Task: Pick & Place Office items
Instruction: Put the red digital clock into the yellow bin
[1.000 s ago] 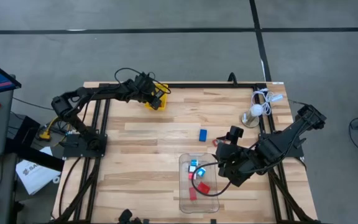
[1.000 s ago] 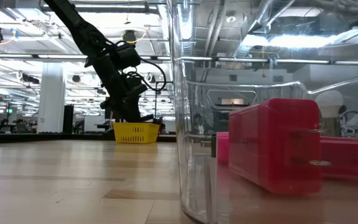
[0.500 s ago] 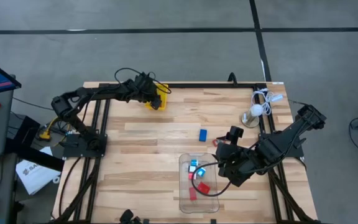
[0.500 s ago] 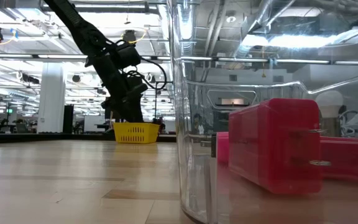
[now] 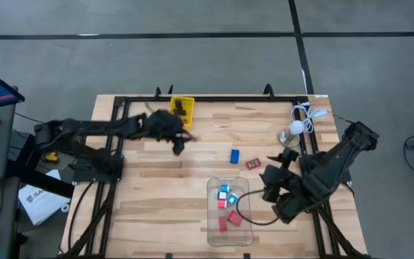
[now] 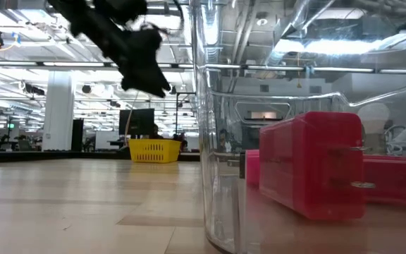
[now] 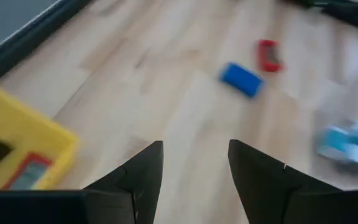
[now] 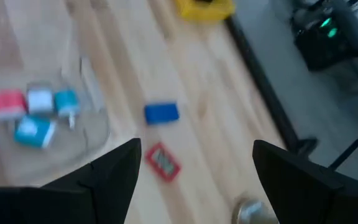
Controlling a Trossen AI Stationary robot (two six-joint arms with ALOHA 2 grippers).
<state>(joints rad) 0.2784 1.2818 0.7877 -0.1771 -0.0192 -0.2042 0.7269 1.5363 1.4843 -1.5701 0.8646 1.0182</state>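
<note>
My left gripper [image 5: 180,144] [image 7: 194,146] hangs open and empty above the bare wood, between the yellow tray [image 5: 182,108] and a blue block [image 5: 234,155] [image 7: 241,79]. A red piece [image 5: 253,164] [image 7: 267,55] lies flat beside the blue block. The tray holds plain black items and a red piece with a grey face. My right gripper [image 5: 270,178] [image 8: 194,146] is wide open and empty, just right of the clear bin [image 5: 230,212]. Red, white and cyan pieces [image 5: 227,198] [image 8: 36,112] lie on the bin's floor. In the low view a red block [image 6: 312,162] shows through the bin wall.
A white round lamp with coiled cable [image 5: 297,126] stands near the far right corner. The tray sits at the far edge. Bare wood stretches left of the bin and across the table's near left. Black frame rails run along the table's left and right sides.
My left gripper has left the yellow tray, swinging toward the table's middle and near side and rising in the low view. My right gripper has drawn back from the bin toward the right edge, uncovering the red piece beside the blue block.
</note>
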